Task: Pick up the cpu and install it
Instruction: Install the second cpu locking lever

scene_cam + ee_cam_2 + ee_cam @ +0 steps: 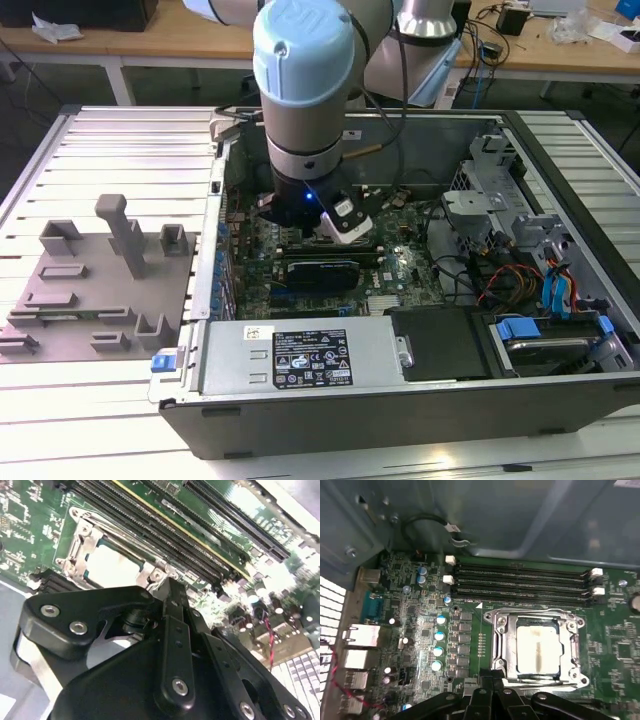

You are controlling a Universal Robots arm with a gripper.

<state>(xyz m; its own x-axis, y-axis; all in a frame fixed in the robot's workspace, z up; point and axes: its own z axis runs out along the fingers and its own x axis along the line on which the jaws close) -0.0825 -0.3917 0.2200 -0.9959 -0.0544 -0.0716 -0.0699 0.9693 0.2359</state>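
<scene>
The arm reaches down into an open computer case (560, 390) lying on its side on a slatted metal bench (120, 150). Its gripper (170, 587) hangs just above the green motherboard (415, 625), near the case's middle. In the second wrist view the fingers (172, 605) come together at their tips with nothing between them.

The cpu (538, 649) sits in its socket (502, 645) on the motherboard, its pale metal lid facing up inside the silver socket frame, just beyond the fingertips in both wrist views. Black memory slots (520, 582) run alongside the socket. A grey plastic fixture (90, 290) lies on the bench toward the exterior view's left, right beside the case.
</scene>
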